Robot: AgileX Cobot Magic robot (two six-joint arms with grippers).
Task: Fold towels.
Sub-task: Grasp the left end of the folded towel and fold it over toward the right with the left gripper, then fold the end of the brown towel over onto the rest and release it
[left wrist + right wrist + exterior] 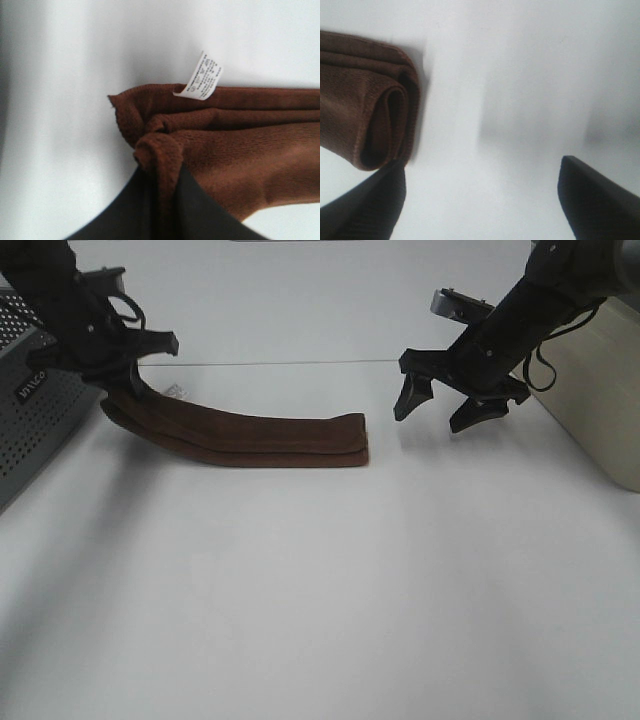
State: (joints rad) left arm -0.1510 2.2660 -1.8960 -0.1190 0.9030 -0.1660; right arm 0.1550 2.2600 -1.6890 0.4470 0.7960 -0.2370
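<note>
Nearest us the white table [320,600] carries nothing of the task. Farther back, the towel [270,438] lies as a long narrow band of stacked layers, so we judge the lengthwise folding done. In the right wrist view its rounded, doubled end shows several layers curled one inside another. That end rests flat on the table near the middle, while the other end rises off the surface toward the left. There the left gripper [118,380] pinches the cloth, and the left wrist view shows its dark fingers [200,215] pressed together on a bunched corner, with the small white tag [200,77] sticking out just beside it. The right gripper [432,417] hovers above the table, near the flat end but apart from it, with its jaws spread and holding nothing. What is left, as we read it, is to bring the short ends together and shorten the band, then square the result. As for containers, a grey perforated box [35,410] stands at the left edge and a beige bin [600,390] at the right. We cannot see inside either, and no cloth shows in them.
</note>
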